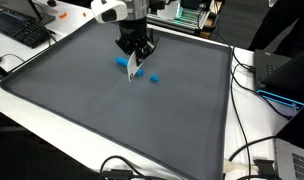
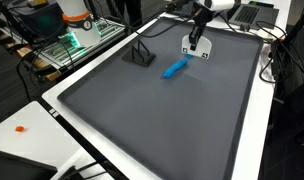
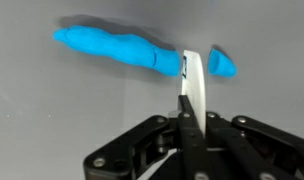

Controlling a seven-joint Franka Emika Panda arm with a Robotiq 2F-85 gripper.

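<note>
Wrist view: gripper clenched on white blade across blue roll; tilted pressure could drag the roll sideways.

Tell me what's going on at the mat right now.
The gripper is shut on a thin white blade, pointed down at one end of a long blue roll lying on the grey mat. A small blue piece lies apart on the blade's other side. Whether the blade touches the mat is unclear.
</note>
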